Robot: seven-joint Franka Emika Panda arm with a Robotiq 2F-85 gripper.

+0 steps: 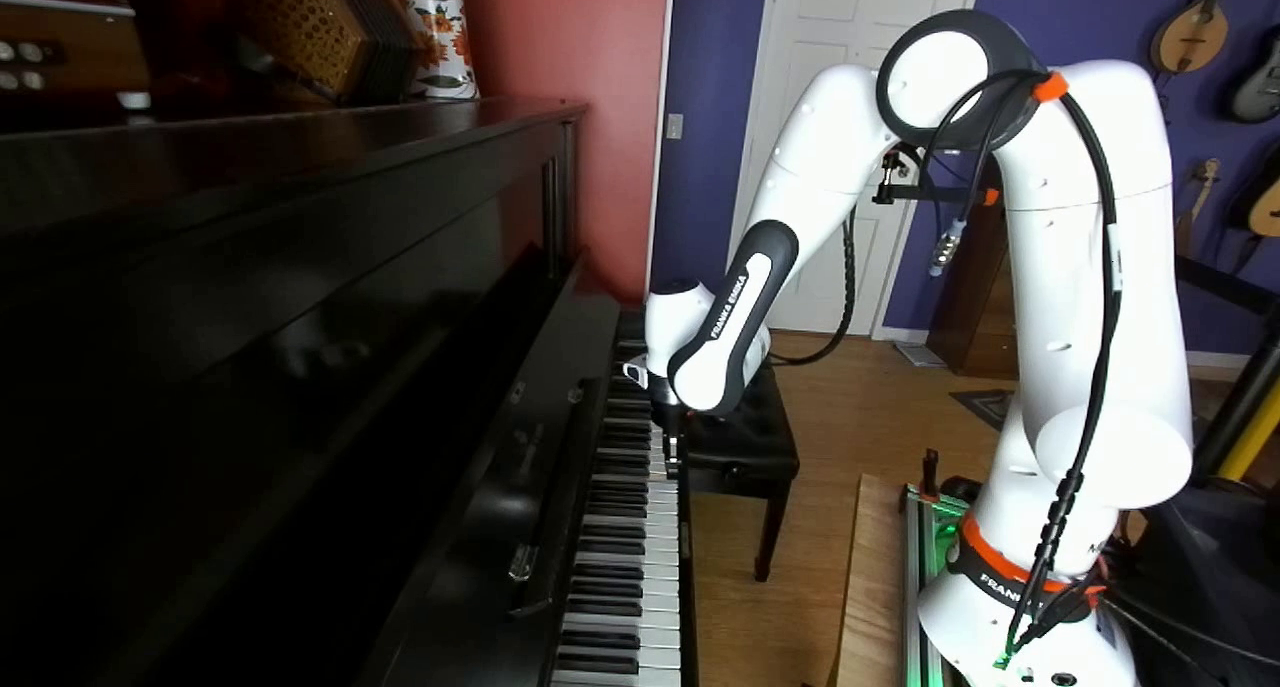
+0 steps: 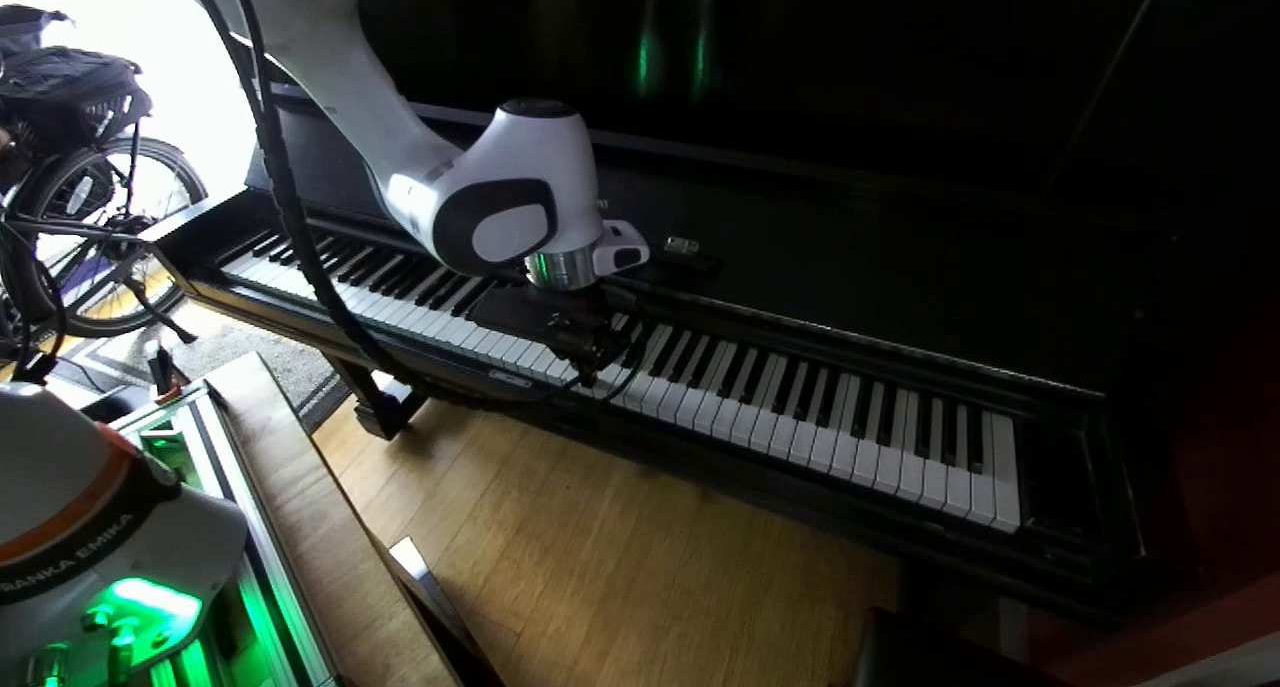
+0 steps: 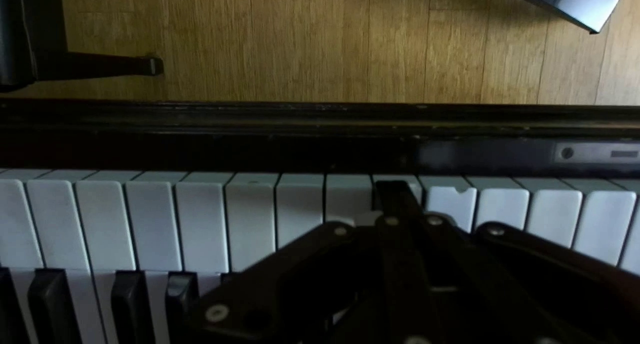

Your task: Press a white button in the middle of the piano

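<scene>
Piano stands opposite the robot's base, its black body cut off in both exterior views, its row of keys below the gripper. The fingers look pressed together with nothing held; they hide several keys, and whether they touch any cannot be told. The glossy body is partly lost in shadow; the white keys are narrow, the black keys shorter.

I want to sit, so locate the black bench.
In an exterior view, the black bench stands just right of the piano keyboard, partly hidden behind the robot arm.
</scene>
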